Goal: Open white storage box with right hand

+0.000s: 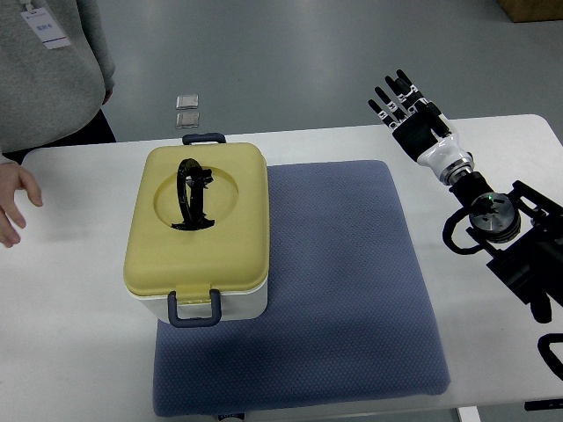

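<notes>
Currently hovering well right of the closed white storage box [197,233], right robot hand [406,112] open and empty, needing to be reaching for the near front latch [194,309].

A lab or test room: white table [79,290], bare grey floor [290,61], badge-wearing person [48,70] standing by.

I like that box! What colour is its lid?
The lid is pale yellow, with a black handle on top. The top view shows it best.

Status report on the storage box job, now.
Right hand open, raised, clear of the storage box. Lid shut, front latch down. Person's hand on the table, left of box.
</notes>
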